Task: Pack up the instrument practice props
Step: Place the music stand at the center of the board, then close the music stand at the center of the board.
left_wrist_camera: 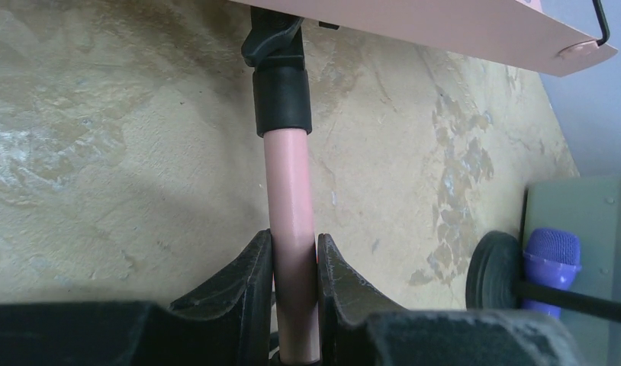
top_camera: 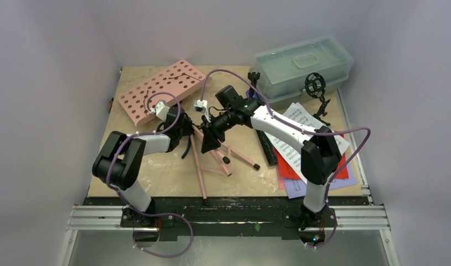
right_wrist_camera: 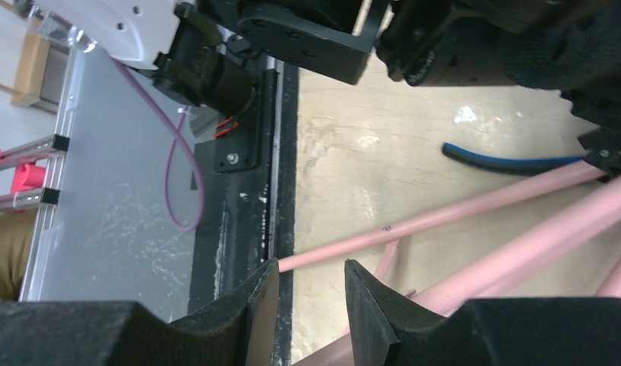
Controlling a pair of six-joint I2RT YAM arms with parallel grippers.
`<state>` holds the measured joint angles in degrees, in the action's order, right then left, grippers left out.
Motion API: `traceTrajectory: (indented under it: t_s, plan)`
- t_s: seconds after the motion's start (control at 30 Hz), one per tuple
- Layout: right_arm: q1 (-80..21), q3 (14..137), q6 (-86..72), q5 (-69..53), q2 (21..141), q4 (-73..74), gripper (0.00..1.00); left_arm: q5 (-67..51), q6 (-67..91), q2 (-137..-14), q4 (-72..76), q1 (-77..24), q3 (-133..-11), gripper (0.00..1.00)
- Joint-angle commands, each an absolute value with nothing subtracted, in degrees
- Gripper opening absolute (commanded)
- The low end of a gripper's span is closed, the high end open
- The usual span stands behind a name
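The pink music rack lies flat on the table, its perforated panel [top_camera: 162,88] at the back left and its tripod legs [top_camera: 215,158] spread toward the front. My left gripper [top_camera: 185,128] is shut on the rack's pink pole [left_wrist_camera: 288,191], just below its black collar [left_wrist_camera: 282,95]. My right gripper [top_camera: 209,144] is open over the legs [right_wrist_camera: 445,217], with nothing between its fingers [right_wrist_camera: 368,297]. White, red and lavender music sheets [top_camera: 309,149] lie at the right. A purple mic [left_wrist_camera: 550,259] shows in the left wrist view. Black mic supports [top_camera: 316,88] stand at the back.
A translucent greenish lidded box [top_camera: 303,64] sits at the back right. A long black object [top_camera: 266,147] lies beside the sheets. A blue-edged plier handle [right_wrist_camera: 513,162] lies near the legs. The table's front edge and black rail [top_camera: 229,202] are just in front of the leg tips.
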<state>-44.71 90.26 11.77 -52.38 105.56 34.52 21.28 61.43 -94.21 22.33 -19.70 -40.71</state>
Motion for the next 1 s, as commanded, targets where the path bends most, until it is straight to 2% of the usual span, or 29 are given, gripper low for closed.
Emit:
traceTrajectory:
  t_s: [0.0,0.17,0.33,0.57,0.87,0.97]
  plan:
    - [-42.08,92.92,9.42,-48.74,106.07,34.29,0.40,24.26,64.18,-93.72,43.59,-18.87,-48.67,0.00]
    - [-40.96,91.74,8.87,-47.12,108.45,34.29,0.38,21.19,66.40,-95.41,42.86,-17.75,-48.36,0.02]
    - [-40.96,89.92,9.57,-44.22,110.34,34.73,0.37,16.11,68.88,-94.21,38.19,-16.55,-47.52,0.36]
    - [-40.97,88.06,10.75,-39.71,111.45,34.87,0.37,11.89,69.58,-88.59,23.50,-16.09,-48.19,0.58]
    - [-41.06,86.59,14.40,-39.61,112.01,36.90,0.39,6.67,63.15,-77.82,13.52,-16.08,-46.11,0.66]
    - [-41.63,89.66,19.86,-44.32,108.78,42.77,0.51,2.53,56.95,-74.00,8.53,-16.08,-45.23,0.67]
